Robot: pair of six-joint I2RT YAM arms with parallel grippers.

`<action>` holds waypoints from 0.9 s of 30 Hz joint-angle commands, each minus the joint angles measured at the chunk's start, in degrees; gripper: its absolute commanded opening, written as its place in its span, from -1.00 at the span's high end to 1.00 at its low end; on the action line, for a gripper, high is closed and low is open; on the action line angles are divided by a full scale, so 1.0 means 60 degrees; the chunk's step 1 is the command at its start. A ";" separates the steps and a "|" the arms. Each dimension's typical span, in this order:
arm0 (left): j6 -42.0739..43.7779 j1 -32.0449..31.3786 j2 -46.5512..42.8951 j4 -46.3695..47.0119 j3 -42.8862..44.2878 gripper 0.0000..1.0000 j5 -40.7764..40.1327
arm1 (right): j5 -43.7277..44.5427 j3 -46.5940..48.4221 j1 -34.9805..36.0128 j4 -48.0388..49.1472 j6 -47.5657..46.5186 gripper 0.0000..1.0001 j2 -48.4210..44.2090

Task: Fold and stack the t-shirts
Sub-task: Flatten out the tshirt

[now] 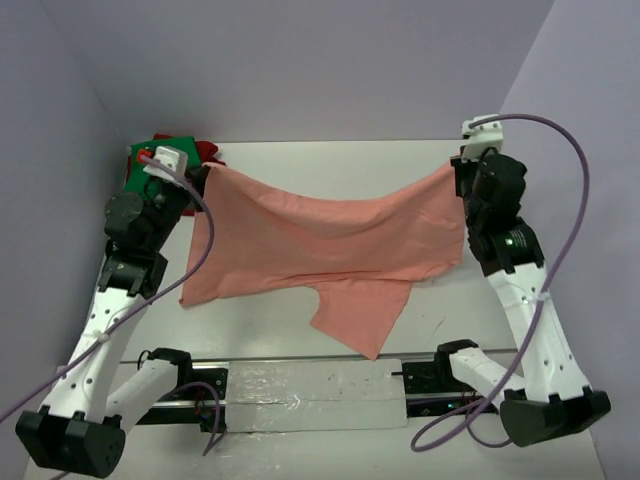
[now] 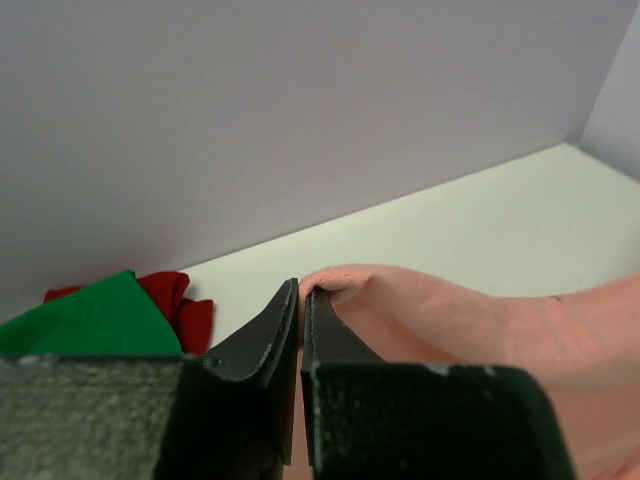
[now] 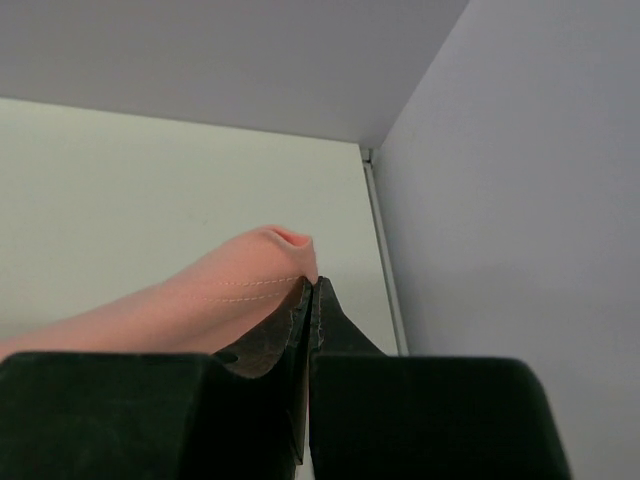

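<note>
Spread: pink shirt (image 1: 330,240) held up by two corners

I am holding the pink shirt stretched wide above the table (image 1: 330,155). The left gripper (image 2: 300,290) is pinching one top corner and the right gripper (image 3: 310,285) is pinching the other. Both wrist views are showing jaws closed tight on a fold of cloth. The middle is sagging, and the lower edge is draping onto the table toward the arms.

Judgement: I am keeping the corners far apart so the cloth is opening flat before a fold. The green shirt (image 1: 140,155) and the red shirt (image 1: 207,152) are lying stacked in the far left corner, just behind the left gripper, already folded. Next I am planning an even lowering, with tension against wrinkles.
</note>
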 commanded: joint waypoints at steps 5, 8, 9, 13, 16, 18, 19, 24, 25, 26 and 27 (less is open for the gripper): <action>0.1448 -0.0861 0.1660 0.4108 -0.0997 1.00 -0.1403 | 0.0116 -0.0621 0.0017 0.2849 0.0141 1.00 0.1810; 0.1550 -0.0992 0.2728 0.5423 -0.1042 1.00 -0.1872 | 0.0263 -0.0344 0.0032 0.3568 0.0141 1.00 0.2820; 0.1565 -0.1022 0.3038 0.5748 -0.1013 1.00 -0.1989 | 0.0292 -0.0255 0.0032 0.3730 0.0155 1.00 0.3072; 0.1785 -0.1140 0.4576 0.7068 -0.0531 1.00 -0.2634 | 0.0366 0.0506 0.0046 0.4302 0.0229 1.00 0.4361; 0.2121 -0.1344 0.6111 0.7772 0.0084 1.00 -0.3043 | 0.0380 0.0960 0.0046 0.4770 0.0273 1.00 0.5385; 0.2282 -0.1418 0.6657 0.8355 0.0495 1.00 -0.3177 | 0.0395 0.1122 0.0047 0.5093 0.0229 1.00 0.5695; 0.2385 -0.1491 0.7211 0.8519 0.0655 1.00 -0.3337 | 0.0410 0.1224 0.0047 0.5268 0.0214 1.00 0.6059; 0.3203 -0.1711 0.8839 0.9979 0.1579 1.00 -0.4230 | 0.0731 0.1577 0.0061 0.6147 0.0098 1.00 0.6955; 0.3365 -0.1754 0.9364 1.0232 0.1696 1.00 -0.4362 | 0.0747 0.1635 0.0061 0.6511 0.0111 1.00 0.7217; 0.3469 -0.1769 0.9601 1.0510 0.1958 1.00 -0.4726 | 0.0819 0.1766 0.0047 0.6674 0.0112 1.00 0.7365; 0.3673 -0.1770 0.9850 1.0657 0.2149 1.00 -0.4889 | 0.0907 0.1927 0.0047 0.6720 0.0141 1.00 0.7555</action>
